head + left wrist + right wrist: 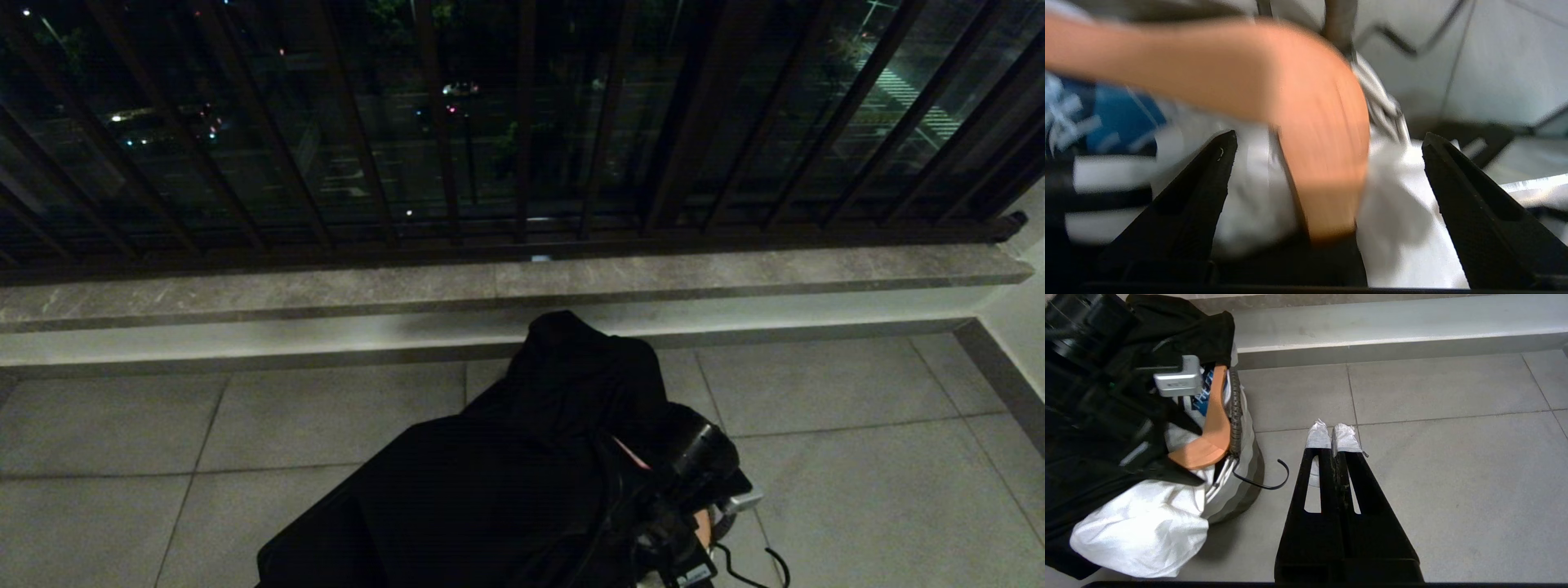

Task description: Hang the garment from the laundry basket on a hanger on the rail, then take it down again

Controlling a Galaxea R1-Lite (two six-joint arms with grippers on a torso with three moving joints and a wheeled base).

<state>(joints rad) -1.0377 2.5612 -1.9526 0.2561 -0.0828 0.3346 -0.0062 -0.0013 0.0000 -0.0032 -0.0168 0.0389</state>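
The laundry basket [1245, 473], pale-sided with a braided rim, stands on the floor tiles. A white garment [1143, 531] bulges over its edge. An orange wooden hanger [1208, 433] lies on top, and its black hook [1274, 479] hangs out over the rim. My left gripper [1329, 136] is open just above the basket. The blurred hanger [1306, 102] and the white garment [1404, 228] lie between its fingers, and neither finger touches the hanger. My left arm [571, 457], sleeved in black, reaches down over the basket. My right gripper [1333, 435] is shut and empty above bare tiles beside the basket. The rail is out of view.
A blue-and-white patterned cloth [1118, 122] lies deeper in the basket. Behind it run a low stone ledge [490, 286] and dark balcony bars [522, 163]. Grey floor tiles [857, 457] stretch to a wall corner on the right.
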